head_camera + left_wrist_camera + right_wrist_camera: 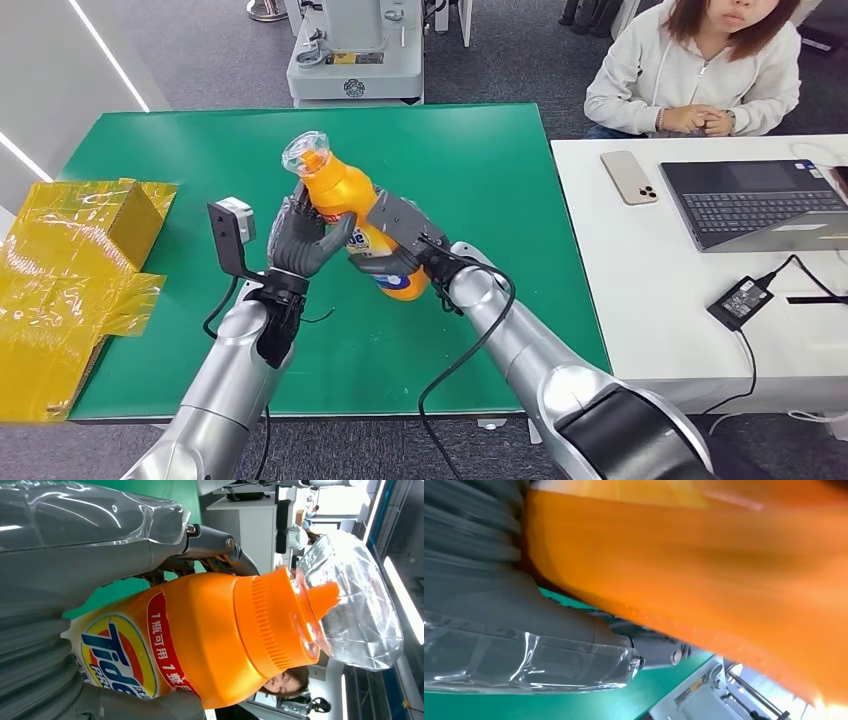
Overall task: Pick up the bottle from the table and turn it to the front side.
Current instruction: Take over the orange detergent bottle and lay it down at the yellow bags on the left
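The left hand (300, 238) wraps its fingers round the orange bottle's (356, 210) middle, while the right hand (405, 243) opens round the lower body from the other side, leaving it to the left hand. The bottle hangs tilted above the green tabletop (480, 170), clear cap (305, 153) pointing away from the robot. Its label faces the left hand. Beyond the tabletop a person (700, 70) sits.

One bottle (352, 205), two hands (one laptop (757, 201))

Orange detergent bottle (352, 203) held above a green table (480, 170)
Tilted, clear-wrapped cap pointing up and away; label partly visible
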Controlling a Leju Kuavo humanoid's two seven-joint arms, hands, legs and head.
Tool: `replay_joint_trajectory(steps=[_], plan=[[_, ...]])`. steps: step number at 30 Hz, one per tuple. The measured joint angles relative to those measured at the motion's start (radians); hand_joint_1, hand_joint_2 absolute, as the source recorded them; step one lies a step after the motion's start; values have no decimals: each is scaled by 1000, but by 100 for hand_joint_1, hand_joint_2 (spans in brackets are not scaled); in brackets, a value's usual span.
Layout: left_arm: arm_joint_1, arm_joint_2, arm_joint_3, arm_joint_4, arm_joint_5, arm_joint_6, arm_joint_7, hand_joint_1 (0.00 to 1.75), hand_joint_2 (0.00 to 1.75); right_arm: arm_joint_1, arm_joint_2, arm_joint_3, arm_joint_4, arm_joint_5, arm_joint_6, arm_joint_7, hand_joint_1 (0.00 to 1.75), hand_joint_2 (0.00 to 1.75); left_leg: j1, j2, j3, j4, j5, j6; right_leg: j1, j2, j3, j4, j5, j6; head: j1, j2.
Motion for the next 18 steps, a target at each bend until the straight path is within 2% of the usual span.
replay_joint_trajectory(steps=[6,12,15,18], plan=[[1,3,0,5,-2,2,-13,175,175,24,-21,-18,-14,-16,-33,-58,0,175,0,0,0,0,0,0,0,0,0,0,0,0,0,0],[1,10,0,17,-33,38,-34,175,175,97,-52,-32,-116,-36,-57,-100,0,175,0,0,0,0,0,0,0,0,0,0,0,0,0,0],[0,20,0,20,-99,115,-63,175,175,162,-77,-38,-220,-48,-72,-108,0,175,0,-1,0,0,0,0,0,-1,0,0,0,0,0,0],[-3,36,0,21,-246,278,-95,175,175,255,-109,-39,-374,-45,-94,-107,0,175,0,0,0,0,-1,0,0,-1,0,0,0,0,0,0]])
